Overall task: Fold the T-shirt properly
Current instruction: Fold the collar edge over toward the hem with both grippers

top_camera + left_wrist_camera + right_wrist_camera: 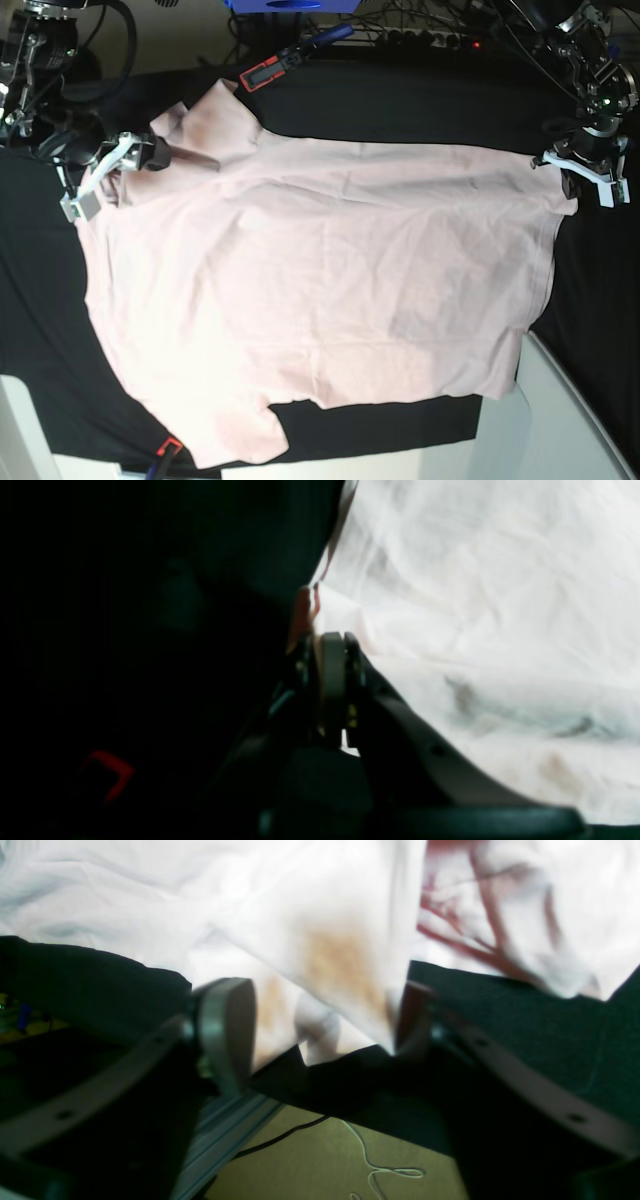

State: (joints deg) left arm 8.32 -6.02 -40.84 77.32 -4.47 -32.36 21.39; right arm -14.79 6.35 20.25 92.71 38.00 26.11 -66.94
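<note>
One large pale pink cotton T-shirt [320, 300] lay spread plain side up on the black-clothed worktop [400, 110]. Its hem edge was pinched in the clenched jaws of the left gripper [332, 652], and a sleeve corner lay between the released jaws of the right gripper [320, 1015]. Of two grippers, the right should, I judged, close fully on cloth before either lifted, keeping the edge taut.
</note>
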